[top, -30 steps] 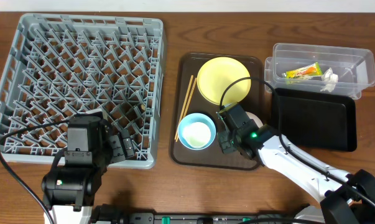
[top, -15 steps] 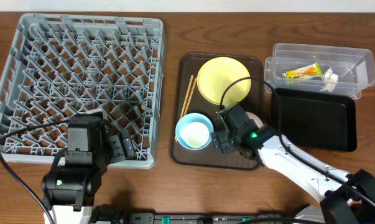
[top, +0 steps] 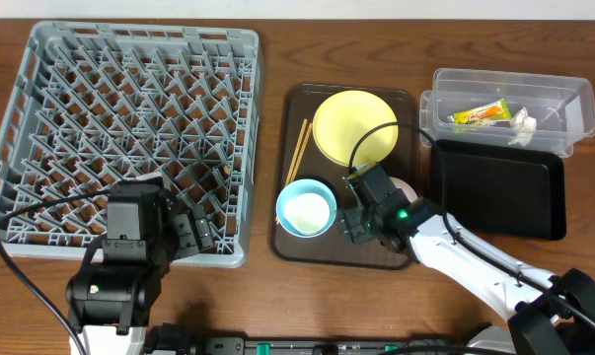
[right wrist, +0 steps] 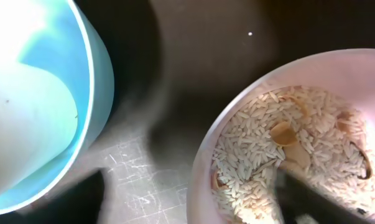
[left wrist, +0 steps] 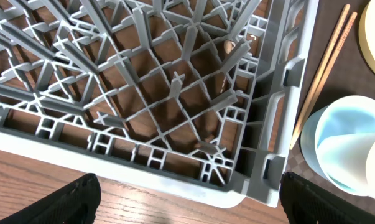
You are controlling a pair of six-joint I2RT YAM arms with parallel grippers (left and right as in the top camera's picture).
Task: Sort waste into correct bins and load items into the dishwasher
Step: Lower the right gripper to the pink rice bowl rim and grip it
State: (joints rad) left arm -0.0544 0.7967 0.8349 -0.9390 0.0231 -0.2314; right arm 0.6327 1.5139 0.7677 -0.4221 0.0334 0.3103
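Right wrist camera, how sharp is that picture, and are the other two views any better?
Right wrist view: very close and soft; the light blue bowl is a washed-out blur, while the rice in the white bowl is fairly crisp. Left wrist view: the dish rack is sharp. Overhead view: evenly lit, no glare.

Overhead view looking straight down on table [top: 262, 296], left wrist view low, oblique over dish rack [left wrist: 271, 106] corner, right wrist view very close, facing down, light blue bowl [right wrist: 97, 93] common to all three (cropped in both wrist views).
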